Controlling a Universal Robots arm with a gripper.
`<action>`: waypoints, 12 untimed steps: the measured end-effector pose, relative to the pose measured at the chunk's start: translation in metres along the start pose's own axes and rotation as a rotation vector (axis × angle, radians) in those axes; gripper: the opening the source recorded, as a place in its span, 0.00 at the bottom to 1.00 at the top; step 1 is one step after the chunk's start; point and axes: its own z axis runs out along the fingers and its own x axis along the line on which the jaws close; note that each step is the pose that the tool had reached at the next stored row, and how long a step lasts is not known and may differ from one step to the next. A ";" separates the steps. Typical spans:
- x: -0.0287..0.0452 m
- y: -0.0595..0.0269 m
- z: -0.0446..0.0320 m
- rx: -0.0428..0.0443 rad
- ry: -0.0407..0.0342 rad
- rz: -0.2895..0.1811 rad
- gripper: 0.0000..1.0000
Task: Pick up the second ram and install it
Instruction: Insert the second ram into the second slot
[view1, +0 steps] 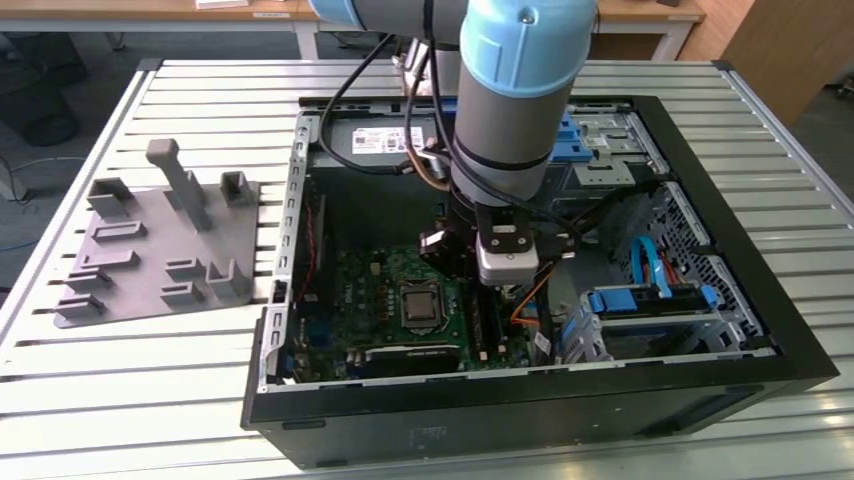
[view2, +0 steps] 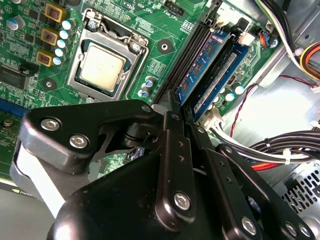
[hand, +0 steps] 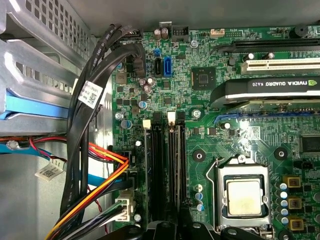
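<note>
The black metal gripper (view2: 175, 102) blocks the near end of the thin dark blue-green second ram (view2: 204, 65) in the second wrist view; whether it holds the stick cannot be told. Long black memory slots (hand: 156, 170) run off the frame's edge in the first wrist view; the grey-and-blue robot arm (view1: 514, 120) hides only their far end in the exterior view.

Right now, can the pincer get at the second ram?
Probably yes: the pincer sits at one end of the second ram, nothing between them; the cables lie off to one side.
</note>
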 end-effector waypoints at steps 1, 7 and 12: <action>0.0000 0.0000 0.0002 0.0000 -0.0001 0.000 0.14; 0.0001 0.0000 0.0003 0.0000 -0.0001 0.000 0.14; 0.0001 0.0000 0.0004 -0.0001 -0.0002 0.000 0.14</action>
